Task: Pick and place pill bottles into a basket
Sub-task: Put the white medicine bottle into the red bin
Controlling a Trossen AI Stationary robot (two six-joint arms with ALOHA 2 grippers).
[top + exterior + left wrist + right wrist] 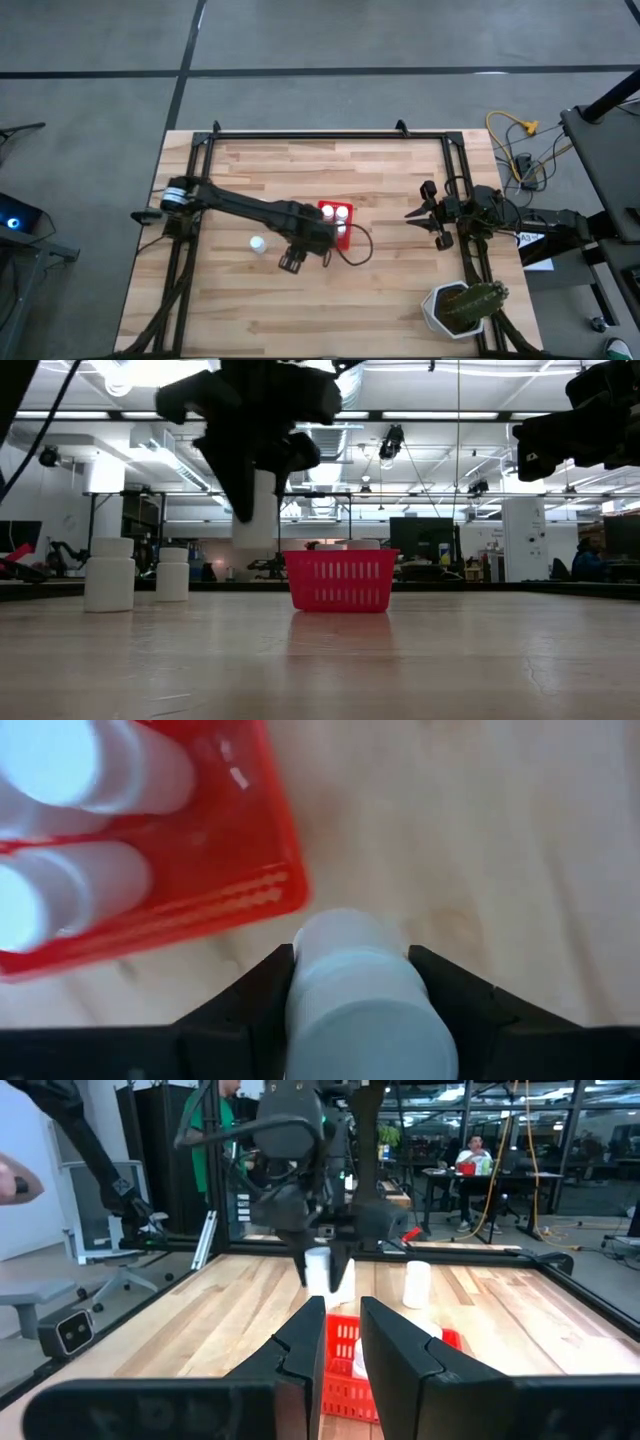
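The red basket (324,208) stands mid-table with white pill bottles (342,212) upright inside; it also shows in the low view (340,582) and the left wrist view (215,870). My left gripper (293,260) hangs just left of and nearer than the basket, shut on a white pill bottle (266,510). One loose bottle (258,243) stands on the table left of it. The low view shows two standing bottles (110,573) (172,573). My right gripper (420,214) waits at the table's right side, fingers a little apart, empty. My left gripper pinches the pill bottle's round side wall (345,970) between its two fingers (262,990), one on each side. The fingers come from above, pointing down. The bottle hangs roughly upright below them (266,520), lifted clear of the table beside the basket.
A white pot with a green plant (462,306) stands at the near right corner. A black frame (330,135) runs along the table's far and side edges. Bare wood lies near of the basket. People and desks show in the room beyond.
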